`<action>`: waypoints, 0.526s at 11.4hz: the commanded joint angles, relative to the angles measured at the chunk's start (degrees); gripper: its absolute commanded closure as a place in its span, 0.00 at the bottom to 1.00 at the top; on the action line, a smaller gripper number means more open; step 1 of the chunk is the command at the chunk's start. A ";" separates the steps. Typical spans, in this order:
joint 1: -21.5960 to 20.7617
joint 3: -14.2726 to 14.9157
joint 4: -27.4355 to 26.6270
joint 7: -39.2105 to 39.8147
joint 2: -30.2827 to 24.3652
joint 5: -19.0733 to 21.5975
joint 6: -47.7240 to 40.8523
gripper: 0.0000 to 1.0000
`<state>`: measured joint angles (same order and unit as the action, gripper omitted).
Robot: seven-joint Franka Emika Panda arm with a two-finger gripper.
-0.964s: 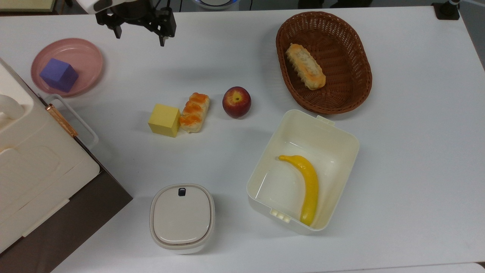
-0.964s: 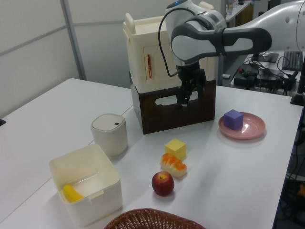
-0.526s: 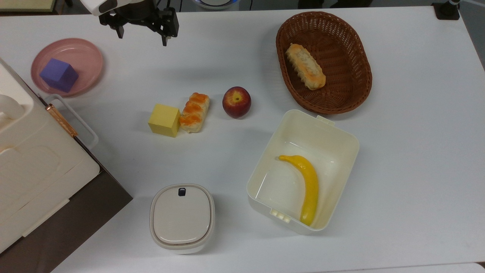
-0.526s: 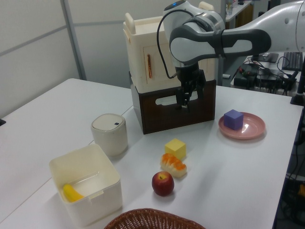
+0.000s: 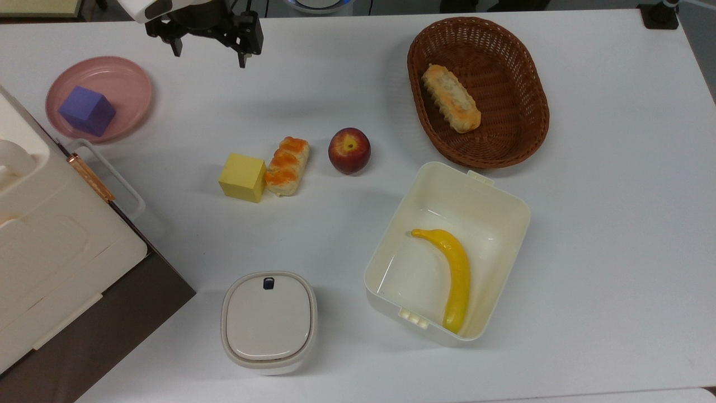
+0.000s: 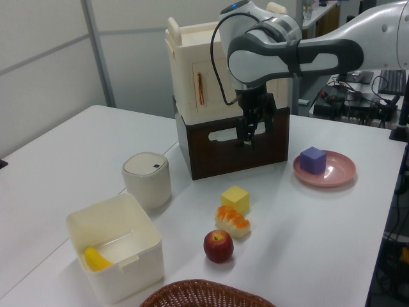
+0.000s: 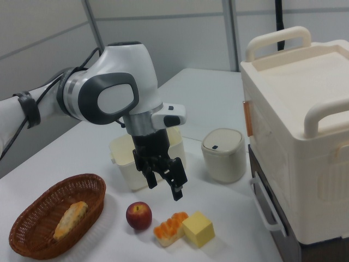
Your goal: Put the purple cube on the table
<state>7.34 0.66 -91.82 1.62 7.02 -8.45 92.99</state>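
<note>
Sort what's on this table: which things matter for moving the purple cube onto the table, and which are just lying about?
Job: purple cube, on the pink plate; table; end effector, open.

Lying about: yellow cube, pastry, apple, basket, open box with banana, lidded canister.

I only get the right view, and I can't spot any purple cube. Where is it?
Observer: The purple cube sits on a pink plate near the top view's left edge.
Operator: Is the gripper over it?
Observer: No. The gripper hangs open above the table, to the top view's right of the plate.
Operator: What's in the white box behind the arm?
Observer: A banana lies inside the open box.
</note>
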 commanded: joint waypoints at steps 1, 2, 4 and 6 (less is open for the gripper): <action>-0.39 0.39 -0.29 0.76 -0.69 -1.04 -0.88 0.00; -0.31 0.39 -0.29 0.76 -0.69 -1.04 -0.88 0.00; -0.30 0.57 -0.20 0.76 -0.69 -1.04 -0.79 0.00; -0.30 0.66 -0.12 0.85 -0.69 -1.04 -0.79 0.00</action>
<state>7.41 0.81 -91.78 1.62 7.02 -8.46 92.99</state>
